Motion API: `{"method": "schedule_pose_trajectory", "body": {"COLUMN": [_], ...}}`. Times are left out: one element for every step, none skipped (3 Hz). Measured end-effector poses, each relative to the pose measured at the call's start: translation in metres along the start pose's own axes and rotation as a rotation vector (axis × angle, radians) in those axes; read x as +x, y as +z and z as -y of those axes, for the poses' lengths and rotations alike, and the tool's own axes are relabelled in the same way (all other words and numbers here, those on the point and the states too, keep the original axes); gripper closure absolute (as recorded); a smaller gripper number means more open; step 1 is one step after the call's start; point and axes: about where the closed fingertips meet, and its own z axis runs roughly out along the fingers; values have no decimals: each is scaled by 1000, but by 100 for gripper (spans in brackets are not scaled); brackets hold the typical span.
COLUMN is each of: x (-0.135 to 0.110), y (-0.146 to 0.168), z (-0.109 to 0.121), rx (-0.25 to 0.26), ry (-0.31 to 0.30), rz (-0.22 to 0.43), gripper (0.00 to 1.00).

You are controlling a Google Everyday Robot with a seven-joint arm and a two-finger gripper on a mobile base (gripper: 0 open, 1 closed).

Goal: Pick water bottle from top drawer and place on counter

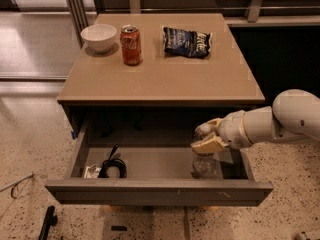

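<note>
Item: one white arm (265,123), entering from the right, forearm roughly level, reaching left over the right end of the top drawer (150,191). Its tan-tipped gripper (202,138) hangs above that drawer's right interior, angled slightly downward.
</note>
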Motion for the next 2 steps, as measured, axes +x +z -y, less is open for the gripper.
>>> {"method": "schedule_pose_trajectory", "body": {"x": [-18, -67], "y": [-3, -15], "z": [-5, -9], "rx": [-14, -28], "ry": [9, 36], "rz": [10, 27], "gripper": [100, 100]}}
